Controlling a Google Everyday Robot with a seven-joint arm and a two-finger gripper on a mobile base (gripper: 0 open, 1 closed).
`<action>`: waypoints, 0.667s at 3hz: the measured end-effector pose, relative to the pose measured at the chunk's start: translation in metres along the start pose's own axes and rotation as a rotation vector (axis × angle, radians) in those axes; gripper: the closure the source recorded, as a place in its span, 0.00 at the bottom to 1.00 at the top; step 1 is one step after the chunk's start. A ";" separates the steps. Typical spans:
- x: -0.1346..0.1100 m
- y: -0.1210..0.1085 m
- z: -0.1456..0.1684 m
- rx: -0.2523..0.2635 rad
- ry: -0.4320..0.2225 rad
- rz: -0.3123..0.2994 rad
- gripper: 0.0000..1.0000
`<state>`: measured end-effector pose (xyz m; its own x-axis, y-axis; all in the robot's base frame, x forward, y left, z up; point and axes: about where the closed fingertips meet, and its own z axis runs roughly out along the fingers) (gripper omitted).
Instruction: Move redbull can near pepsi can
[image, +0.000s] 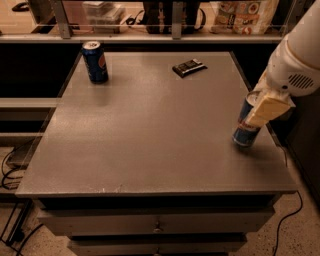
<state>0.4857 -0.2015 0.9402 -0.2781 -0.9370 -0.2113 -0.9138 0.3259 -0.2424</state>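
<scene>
Two grey drawer fronts (100, 223) sit at the very front, under the flat grey counter (150, 135), and the upper one has a small knob in its middle. Dark cables (10, 167) lie on the floor at the left of them, and one more thin cable (291, 220) runs on the floor at the right.

On the counter, close to its right edge and nearer to the front than to the back, is the slim silver-and-blue redbull can (245, 134). It is tilted, with the top leaning to the right, and its blue bottom is at the counter surface. The gripper (256, 112) is clenched on the upper part of this can; one cream-coloured finger (268, 110) lies across the side of the can that faces the camera. The white rounded arm (300, 55) goes up from it to the top right corner.

Farther back, near the far edge and a little right of the middle, lies a flat black rectangular object (189, 67). The dark blue pepsi can (95, 61) with the round logo stands upright in the far left corner, well apart from the redbull can. Behind the counter runs a shelf (150, 36) with bags and boxes on it.
</scene>
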 end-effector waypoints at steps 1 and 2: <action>-0.045 -0.008 -0.017 0.036 -0.052 -0.071 1.00; -0.105 -0.021 -0.028 0.075 -0.127 -0.160 1.00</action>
<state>0.5260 -0.1132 0.9944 -0.0872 -0.9557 -0.2811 -0.9176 0.1869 -0.3509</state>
